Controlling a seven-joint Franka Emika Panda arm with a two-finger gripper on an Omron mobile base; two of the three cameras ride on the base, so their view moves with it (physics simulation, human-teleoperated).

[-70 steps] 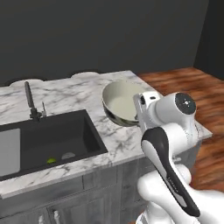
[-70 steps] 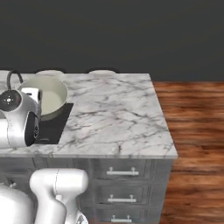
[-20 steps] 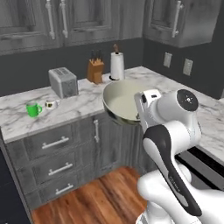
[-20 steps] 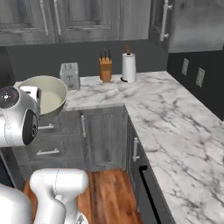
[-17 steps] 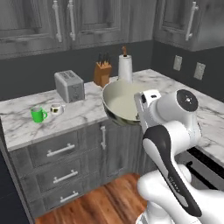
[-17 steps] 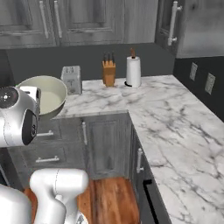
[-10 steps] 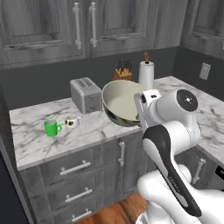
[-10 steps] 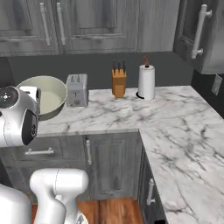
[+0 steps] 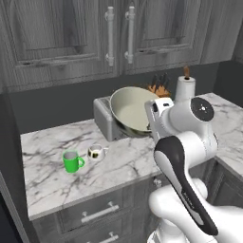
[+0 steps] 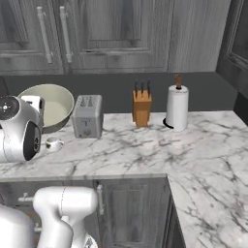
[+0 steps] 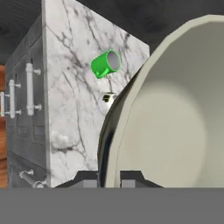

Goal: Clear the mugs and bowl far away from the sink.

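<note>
Gripper of the white arm clenched on the rim of a wide, round, cream-beige bowl with a greyish-green outside, one dark finger on the outer wall and the other on the pale inside. The bowl is held tilted on edge, off the surface, above the grey-veined white marble counter, its hollow turned toward the base cameras. In the left base view it hangs in front of a silver two-slot toaster that stands near the counter's back edge. A small bright green handled mug sits upright toward the counter's front edge, and a small rounded whitish mug with dark marks stands just beside it, between the green mug and the toaster. From the hand camera the green mug appears past the bowl's rim, with the whitish mug partly hidden behind that rim. Farther along the counter's back edge, in the right base view, a wooden knife block and an upright roll of white paper towels stand near each other, well apart from the mugs. Grey wood cabinets hang above.
</note>
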